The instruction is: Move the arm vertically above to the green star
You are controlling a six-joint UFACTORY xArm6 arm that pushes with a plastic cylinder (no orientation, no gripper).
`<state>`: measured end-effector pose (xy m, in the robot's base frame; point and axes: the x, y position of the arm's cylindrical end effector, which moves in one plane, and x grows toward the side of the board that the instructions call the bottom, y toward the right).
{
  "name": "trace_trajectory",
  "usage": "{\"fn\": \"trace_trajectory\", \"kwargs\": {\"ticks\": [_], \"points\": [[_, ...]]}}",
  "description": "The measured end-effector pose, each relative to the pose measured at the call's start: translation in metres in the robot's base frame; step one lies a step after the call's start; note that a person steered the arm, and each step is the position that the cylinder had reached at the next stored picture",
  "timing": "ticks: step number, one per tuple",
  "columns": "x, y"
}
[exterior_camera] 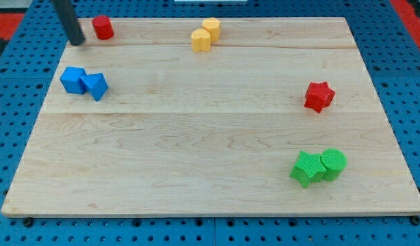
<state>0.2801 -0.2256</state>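
Observation:
The green star (306, 168) lies near the view's bottom right of the wooden board (196, 137), touching a green cylinder (333, 164) on its right. My tip (77, 42) is at the view's top left, on the board's corner, just left of a red cylinder (102, 28). The tip is far from the green star, across the whole board.
Two blue blocks (84, 82) touch each other at the view's left, below the tip. Two yellow blocks (206, 34) sit at the top centre. A red star (319, 96) lies at the right, above the green pair.

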Motion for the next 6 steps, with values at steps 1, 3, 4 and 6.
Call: {"fn": "trace_trajectory", "kwargs": {"ticks": [1, 3, 4, 6], "points": [[0.024, 0.112], [0.117, 0.269], [0.177, 0.284], [0.171, 0.467]]}}
